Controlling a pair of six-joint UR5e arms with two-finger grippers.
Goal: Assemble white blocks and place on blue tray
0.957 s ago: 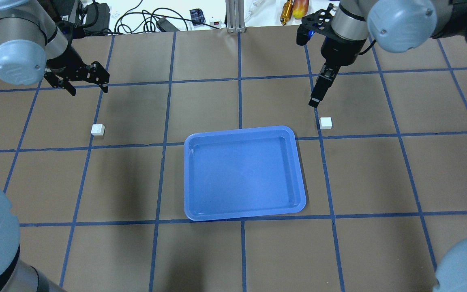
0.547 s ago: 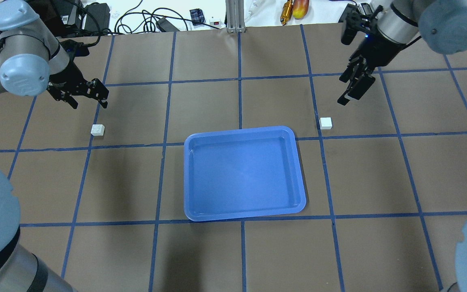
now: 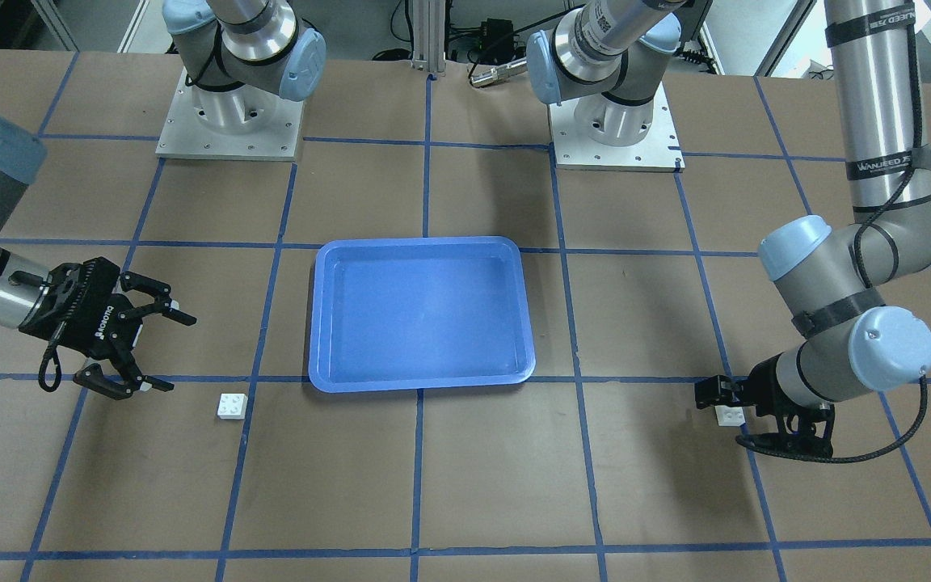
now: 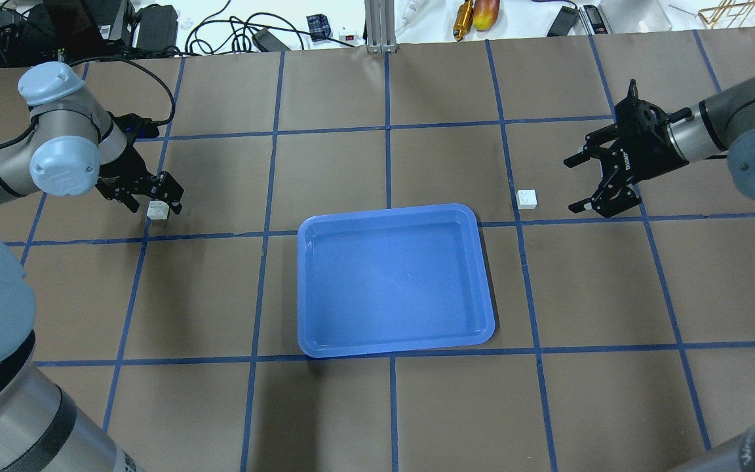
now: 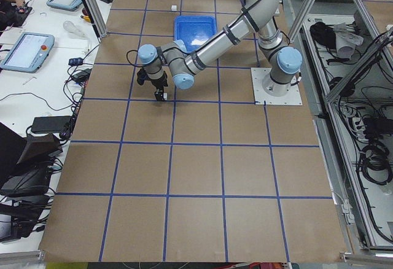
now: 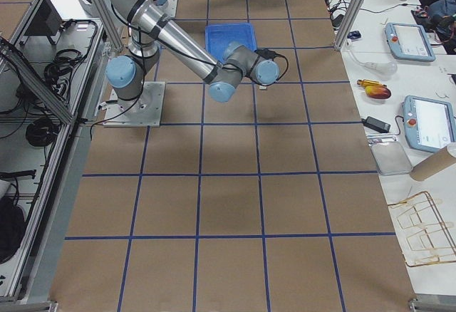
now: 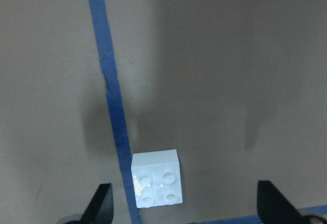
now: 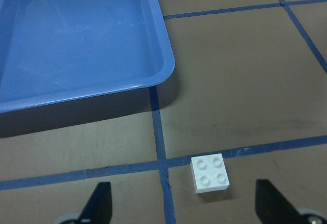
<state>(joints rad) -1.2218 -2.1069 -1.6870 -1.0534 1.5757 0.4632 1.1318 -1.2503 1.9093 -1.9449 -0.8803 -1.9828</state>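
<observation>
The blue tray [image 4: 396, 282] lies flat in the middle of the brown desk [image 4: 384, 406], which is divided by a grid of blue tape lines [image 4: 387, 164]. The two white blocks are not joined, and both lie on the desk outside the tray with their four studs up.

The left white block [image 4: 158, 209] is well apart from the tray, out past its far corner on the robot's left side. One of its edges touches a tape line. The left end effector [image 4: 156, 204] is low over this block with its fingers apart, one on each side. In the left wrist view there is a gap between the block and each finger, so nothing is gripped.

The right white block [image 4: 527, 198] lies near the far corner of the tray on the robot's right side, just beside a crossing of tape lines. The right end effector [image 4: 573, 185] is on the side of this block away from the tray. It is turned sideways with its fingers wide apart, and its tips point toward the block but do not touch it.
</observation>
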